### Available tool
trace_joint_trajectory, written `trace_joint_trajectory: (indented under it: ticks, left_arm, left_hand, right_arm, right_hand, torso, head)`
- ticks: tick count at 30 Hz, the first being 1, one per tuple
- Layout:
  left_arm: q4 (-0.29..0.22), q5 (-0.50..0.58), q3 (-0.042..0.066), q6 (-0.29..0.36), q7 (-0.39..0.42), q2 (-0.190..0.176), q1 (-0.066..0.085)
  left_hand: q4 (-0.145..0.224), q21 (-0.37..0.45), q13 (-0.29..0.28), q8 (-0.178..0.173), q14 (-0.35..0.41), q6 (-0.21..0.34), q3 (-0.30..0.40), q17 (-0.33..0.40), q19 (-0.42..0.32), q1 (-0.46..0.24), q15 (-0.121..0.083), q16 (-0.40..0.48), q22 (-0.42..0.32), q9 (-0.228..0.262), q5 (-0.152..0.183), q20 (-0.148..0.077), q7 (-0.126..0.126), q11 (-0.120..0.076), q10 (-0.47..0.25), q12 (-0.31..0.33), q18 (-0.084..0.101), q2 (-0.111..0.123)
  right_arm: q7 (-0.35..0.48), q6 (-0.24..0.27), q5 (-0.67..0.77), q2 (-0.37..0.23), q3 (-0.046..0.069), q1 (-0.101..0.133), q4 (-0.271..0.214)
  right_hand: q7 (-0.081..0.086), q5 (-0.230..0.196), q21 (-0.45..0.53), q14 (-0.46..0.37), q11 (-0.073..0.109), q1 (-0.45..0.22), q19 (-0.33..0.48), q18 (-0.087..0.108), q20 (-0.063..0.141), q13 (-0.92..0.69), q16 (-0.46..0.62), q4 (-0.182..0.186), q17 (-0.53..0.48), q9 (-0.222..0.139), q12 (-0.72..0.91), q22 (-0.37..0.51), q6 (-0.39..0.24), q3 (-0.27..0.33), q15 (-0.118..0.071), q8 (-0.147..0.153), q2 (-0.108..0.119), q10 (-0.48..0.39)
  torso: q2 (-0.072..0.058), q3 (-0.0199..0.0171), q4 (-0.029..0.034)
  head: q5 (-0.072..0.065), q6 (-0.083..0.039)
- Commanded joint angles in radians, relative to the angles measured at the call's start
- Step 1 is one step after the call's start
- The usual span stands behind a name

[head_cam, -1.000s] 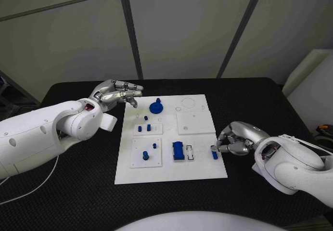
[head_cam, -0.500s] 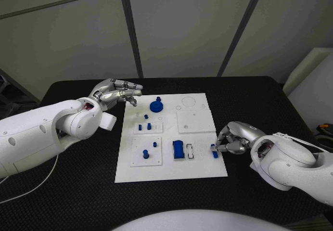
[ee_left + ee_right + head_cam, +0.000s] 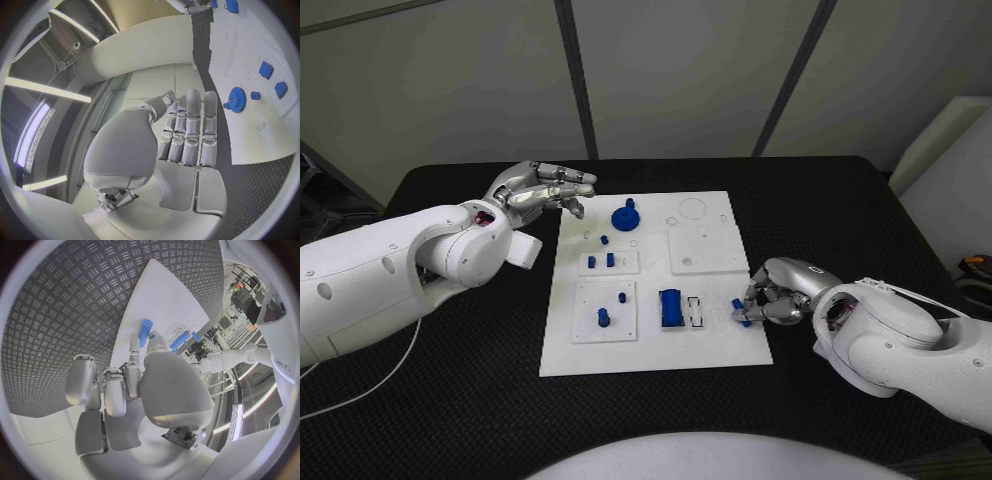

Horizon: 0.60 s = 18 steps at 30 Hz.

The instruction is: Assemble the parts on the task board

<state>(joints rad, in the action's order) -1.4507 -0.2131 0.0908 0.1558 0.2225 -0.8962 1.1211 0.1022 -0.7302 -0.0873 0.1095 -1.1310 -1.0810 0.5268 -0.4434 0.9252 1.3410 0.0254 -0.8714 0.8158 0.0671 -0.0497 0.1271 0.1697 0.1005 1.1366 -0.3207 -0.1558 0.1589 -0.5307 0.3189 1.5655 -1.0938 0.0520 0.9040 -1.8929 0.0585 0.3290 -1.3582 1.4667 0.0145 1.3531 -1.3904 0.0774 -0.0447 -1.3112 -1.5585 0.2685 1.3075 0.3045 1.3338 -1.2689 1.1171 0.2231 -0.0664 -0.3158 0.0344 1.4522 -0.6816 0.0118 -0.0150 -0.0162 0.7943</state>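
The white task board point(image 3: 718, 350) lies mid-table. My right hand point(image 3: 780, 293) hovers at its right edge and pinches a small blue peg point(image 3: 740, 313) between thumb and finger; the peg point(image 3: 145, 332) pokes out past the fingertips over the board point(image 3: 172, 295). Just left of it on the board are a blue block point(image 3: 671, 309) and a white-framed slot point(image 3: 697, 316). A blue gear with a knob point(image 3: 626, 217) stands at the far end, also visible as the gear point(image 3: 237, 99). My left hand point(image 3: 542, 190) is raised beside the board's far left corner, holding nothing, its fingers point(image 3: 187, 132) side by side.
Small blue pegs stand in two white sub-plates on the board's left half point(image 3: 600, 262) point(image 3: 603, 319). A bare square plate point(image 3: 702, 252) sits on the right half. Black table point(image 3: 848, 210) surrounds the board.
My right hand has shifted slightly left, carrying the blue peg over the board's right edge. The left hand has barely moved.
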Motion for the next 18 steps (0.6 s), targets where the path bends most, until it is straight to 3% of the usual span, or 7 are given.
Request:
trace_joint_trajectory:
  ticks: [1, 5, 8, 14, 18]
  left_arm:
    - [-0.002, 0.002, 0.001, -0.011, 0.003, -0.001, 0.001]
    - [-0.003, 0.002, 0.001, -0.011, 0.002, -0.002, 0.001]
    - [-0.003, 0.002, 0.001, -0.011, 0.002, -0.003, 0.001]
    - [-0.005, 0.002, 0.001, -0.012, 0.002, -0.006, 0.0]
    - [-0.005, 0.002, 0.001, -0.012, 0.001, -0.007, 0.0]
  left_hand:
    - [0.003, 0.0, 0.001, -0.007, 0.008, 0.005, -0.001, 0.001, -0.006, -0.003, 0.001, -0.001, 0.001, -0.001, -0.002, 0.003, 0.003, -0.002, -0.007, 0.001, -0.024, -0.008]
    - [0.003, 0.0, 0.001, -0.007, 0.008, 0.005, -0.001, 0.001, -0.006, -0.003, 0.001, -0.001, 0.001, -0.001, -0.002, 0.003, 0.003, -0.002, -0.007, 0.001, -0.024, -0.008]
    - [0.003, 0.0, 0.001, -0.007, 0.008, 0.005, -0.001, 0.001, -0.006, -0.003, 0.001, -0.001, 0.001, -0.001, -0.002, 0.003, 0.003, -0.002, -0.007, 0.001, -0.024, -0.008]
    - [0.003, 0.0, 0.001, -0.007, 0.008, 0.005, -0.001, 0.001, -0.006, -0.003, 0.001, -0.001, 0.001, -0.001, -0.002, 0.003, 0.003, -0.002, -0.007, 0.001, -0.024, -0.008]
    - [0.003, 0.0, 0.001, -0.007, 0.008, 0.005, -0.001, 0.001, -0.006, -0.003, 0.001, -0.001, 0.001, -0.001, -0.002, 0.003, 0.003, -0.002, -0.007, 0.001, -0.024, -0.008]
  right_arm:
    - [-0.022, -0.071, 0.028, 0.005, -0.006, -0.01, 0.005]
    - [-0.027, -0.081, 0.048, 0.012, -0.006, -0.012, 0.007]
    - [-0.031, -0.088, 0.074, 0.02, -0.006, -0.014, 0.008]
    - [-0.046, -0.089, 0.131, 0.034, -0.006, -0.017, 0.007]
    - [-0.063, -0.073, 0.159, 0.038, -0.006, -0.017, 0.0]
  right_hand:
    - [-0.002, 0.007, 0.004, 0.098, 0.002, 0.016, 0.004, -0.006, 0.006, -0.061, 0.001, -0.009, 0.236, 0.0, -0.005, 0.002, 0.0, 0.0, -0.009, 0.005, -0.001, -0.005]
    - [-0.002, 0.018, 0.005, 0.098, 0.002, 0.032, 0.005, -0.005, 0.007, -0.06, 0.002, -0.016, 0.235, 0.005, -0.007, 0.003, -0.003, 0.0, -0.01, 0.004, 0.0, -0.006]
    - [-0.005, 0.062, 0.007, 0.098, 0.005, 0.087, 0.006, -0.005, 0.009, -0.058, 0.002, -0.046, 0.235, 0.011, -0.011, 0.005, -0.008, -0.015, -0.012, 0.004, -0.002, -0.009]
    - [-0.006, 0.055, 0.006, 0.098, 0.006, 0.163, 0.004, -0.006, 0.012, -0.056, 0.002, -0.082, 0.237, 0.017, -0.018, 0.002, -0.011, -0.056, -0.014, 0.006, -0.015, -0.014]
    - [-0.004, 0.084, 0.006, 0.098, 0.006, 0.177, 0.004, -0.006, 0.012, -0.055, 0.001, -0.084, 0.237, 0.019, -0.021, 0.001, -0.011, -0.078, -0.014, 0.01, -0.015, -0.016]
  torso:
    - [0.0, 0.0003, 0.0]
    - [-0.001, 0.0006, -0.0001]
    - [0.0, 0.0007, 0.0003]
    - [0.0, 0.0002, 0.0007]
    - [0.001, 0.0001, -0.0001]
  head:
    - [0.001, 0.002]
    - [0.002, 0.002]
    - [0.003, 0.004]
    - [0.007, 0.007]
    - [0.008, 0.007]
